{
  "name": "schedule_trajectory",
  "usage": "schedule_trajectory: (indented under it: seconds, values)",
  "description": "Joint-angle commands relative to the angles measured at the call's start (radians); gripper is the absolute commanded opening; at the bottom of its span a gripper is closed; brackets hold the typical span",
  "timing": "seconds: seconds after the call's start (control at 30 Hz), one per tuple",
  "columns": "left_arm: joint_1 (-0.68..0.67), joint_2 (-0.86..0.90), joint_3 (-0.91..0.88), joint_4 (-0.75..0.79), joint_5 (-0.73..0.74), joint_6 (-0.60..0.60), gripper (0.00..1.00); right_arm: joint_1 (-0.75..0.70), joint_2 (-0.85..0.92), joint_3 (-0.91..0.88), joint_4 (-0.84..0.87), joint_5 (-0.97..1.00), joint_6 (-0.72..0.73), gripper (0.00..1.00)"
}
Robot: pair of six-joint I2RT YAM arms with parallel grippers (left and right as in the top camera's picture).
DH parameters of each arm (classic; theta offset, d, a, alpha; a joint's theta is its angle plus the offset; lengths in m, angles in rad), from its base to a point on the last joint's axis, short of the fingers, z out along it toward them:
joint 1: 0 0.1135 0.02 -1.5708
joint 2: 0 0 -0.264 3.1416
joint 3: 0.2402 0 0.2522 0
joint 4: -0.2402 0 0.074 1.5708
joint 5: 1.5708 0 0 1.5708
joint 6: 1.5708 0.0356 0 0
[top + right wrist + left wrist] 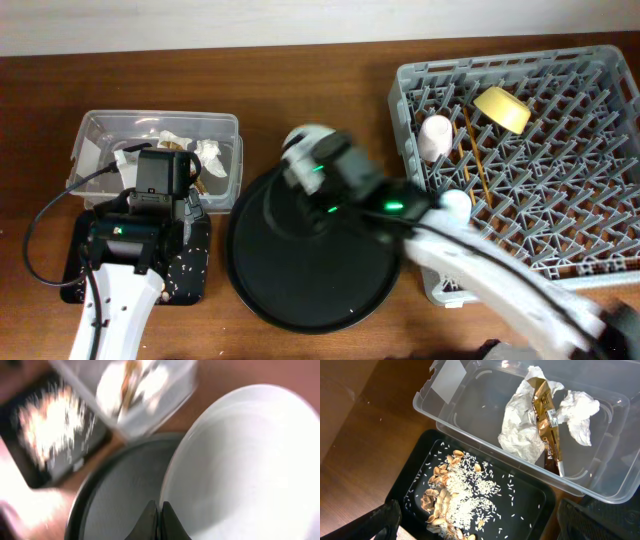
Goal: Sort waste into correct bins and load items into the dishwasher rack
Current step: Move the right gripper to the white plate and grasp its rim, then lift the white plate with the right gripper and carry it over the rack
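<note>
My right gripper [160,510] is shut on the rim of the pale white plate [250,460] and holds it tilted over the big round black tray [300,270]; in the overhead view the plate [302,140] is blurred. My left gripper [475,527] is open and empty above the shallow black tray [530,505], which holds food scraps and rice [455,495]. The clear tub [470,435] holds the white napkin [520,427] and the brown-gold wrapper [547,415]. The grey rack [610,90] holds a pink cup [435,137], a yellow bowl [502,108] and chopsticks [476,152]. The blue cup is partly hidden.
The clear tub [100,125] and the shallow black tray [195,275] stand at the left of the wooden table, the rack at the right, the round tray between them. A black cable [40,225] loops left of my left arm.
</note>
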Motion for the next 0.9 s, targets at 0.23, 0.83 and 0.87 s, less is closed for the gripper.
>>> schedule_trajectory:
  seconds: [0.23, 0.83, 0.87]
  values:
    - [0.002, -0.001, 0.000, -0.001, 0.000, 0.007, 0.99, -0.788, -0.254, 0.020, -0.233, -0.662, -0.120, 0.04]
    - [0.002, -0.001, 0.000, -0.001, 0.000, 0.007, 0.99, -1.205, 0.270, 0.020, -0.336, -1.118, -0.316, 0.04]
    - [0.002, -0.001, 0.000, -0.001, 0.000, 0.007, 0.99, -1.205, 0.275, 0.020, -0.340, -1.102, -0.316, 0.04]
